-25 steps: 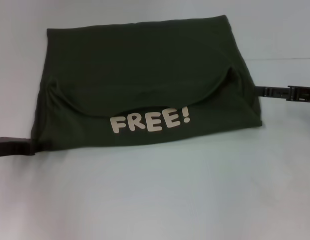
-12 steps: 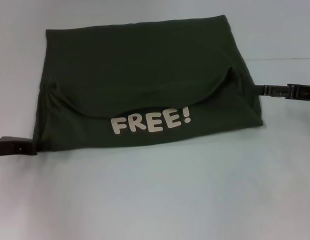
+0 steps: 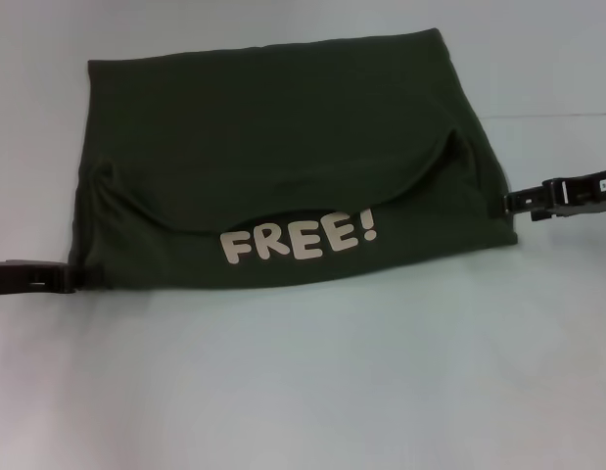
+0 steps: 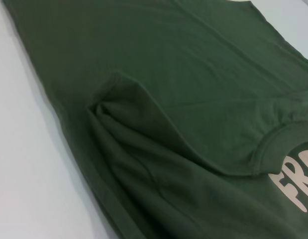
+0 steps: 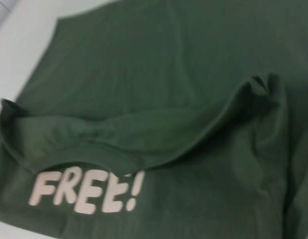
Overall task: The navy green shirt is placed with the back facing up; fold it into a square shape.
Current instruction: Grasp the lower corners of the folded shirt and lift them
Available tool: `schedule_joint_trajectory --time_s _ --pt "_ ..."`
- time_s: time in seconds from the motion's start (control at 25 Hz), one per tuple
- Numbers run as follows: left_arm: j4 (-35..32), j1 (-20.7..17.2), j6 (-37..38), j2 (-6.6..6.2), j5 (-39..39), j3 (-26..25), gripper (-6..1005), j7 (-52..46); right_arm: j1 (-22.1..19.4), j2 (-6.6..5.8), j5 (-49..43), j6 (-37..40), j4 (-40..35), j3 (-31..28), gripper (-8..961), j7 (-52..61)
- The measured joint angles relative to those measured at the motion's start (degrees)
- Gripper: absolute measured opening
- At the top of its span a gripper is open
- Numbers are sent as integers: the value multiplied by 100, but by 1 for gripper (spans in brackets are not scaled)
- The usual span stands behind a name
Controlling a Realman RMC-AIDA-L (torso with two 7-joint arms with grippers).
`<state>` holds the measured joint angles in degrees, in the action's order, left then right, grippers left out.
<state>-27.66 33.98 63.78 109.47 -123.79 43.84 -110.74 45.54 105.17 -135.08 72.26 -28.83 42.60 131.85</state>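
Folded navy green shirt (image 3: 283, 157) lies on pale table (image 3: 303, 392).

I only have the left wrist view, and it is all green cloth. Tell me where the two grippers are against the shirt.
Observer: In the head view, the left gripper is at the near left corner of the navy green shirt.
Operator: Now the right one.
Observer: The right gripper is at the shirt's right edge, farther from the robot than the left one.
Operator: Read me the whole print. I only get two letters.
Observer: The white print reads FREE! and lies uncovered just below a curved, folded-over edge.
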Motion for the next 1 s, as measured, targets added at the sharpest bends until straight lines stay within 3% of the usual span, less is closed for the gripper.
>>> schedule_joint_trajectory --time_s 0.24,0.64,1.0 --pt "-2 26 58 -14 7 -6 52 -16 220 107 -612 -342 63 50 915 353" --pt "-15 57 82 -31 14 -7 52 -69 236 371 -647 -981 169 283 879 284" --pt "-20 74 79 -31 21 -14 53 -71 256 528 -652 -1409 288 462 846 221"
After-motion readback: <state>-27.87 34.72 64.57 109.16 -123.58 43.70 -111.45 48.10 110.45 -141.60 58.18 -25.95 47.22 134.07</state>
